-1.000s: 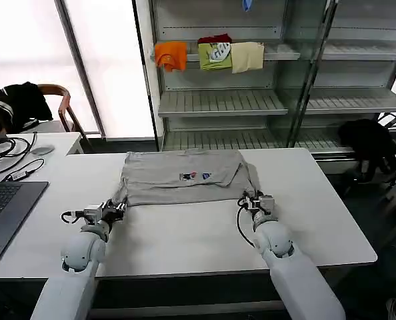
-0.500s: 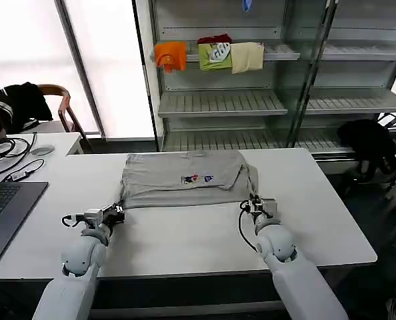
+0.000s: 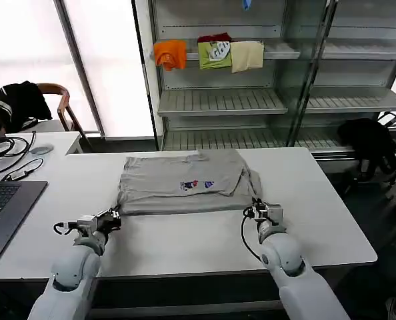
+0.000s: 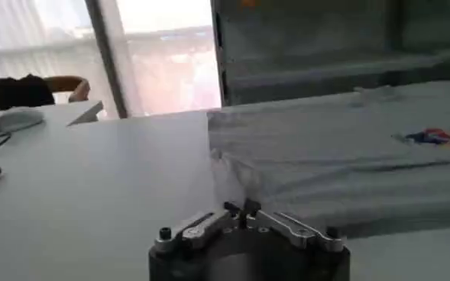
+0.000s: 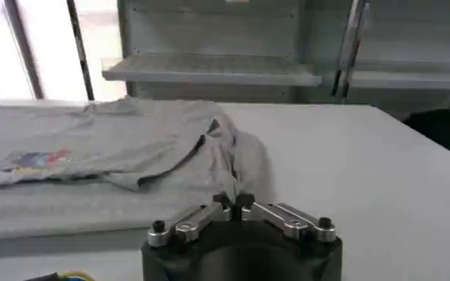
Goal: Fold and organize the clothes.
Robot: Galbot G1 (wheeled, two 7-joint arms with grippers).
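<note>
One of the clothes, a light grey short-sleeved shirt (image 3: pixel 178 181) with a small multicolour chest print (image 3: pixel 197 185), lies spread across the middle of the white table (image 3: pixel 185 243). My left gripper (image 3: pixel 113 216) is shut on the shirt's near left corner, low over the table. My right gripper (image 3: pixel 256 211) is shut on its near right corner. In the left wrist view the left gripper (image 4: pixel 242 208) pinches a fold of the shirt (image 4: pixel 339 164). In the right wrist view the right gripper (image 5: pixel 232 201) clamps a ridge of the shirt (image 5: pixel 125 149).
A laptop (image 3: pixel 5 208) and cables (image 3: pixel 11 152) lie on the table to the left. A chair with a black garment (image 3: pixel 17 103) stands behind them. Shelves (image 3: pixel 225 101) behind the table hold folded orange, green and cream items (image 3: pixel 211 55). A black object (image 3: pixel 368 143) sits right.
Both grippers have drawn back toward the table's near edge, pulling the shirt's near hem with them. The shirt lies flatter and reaches closer to me.
</note>
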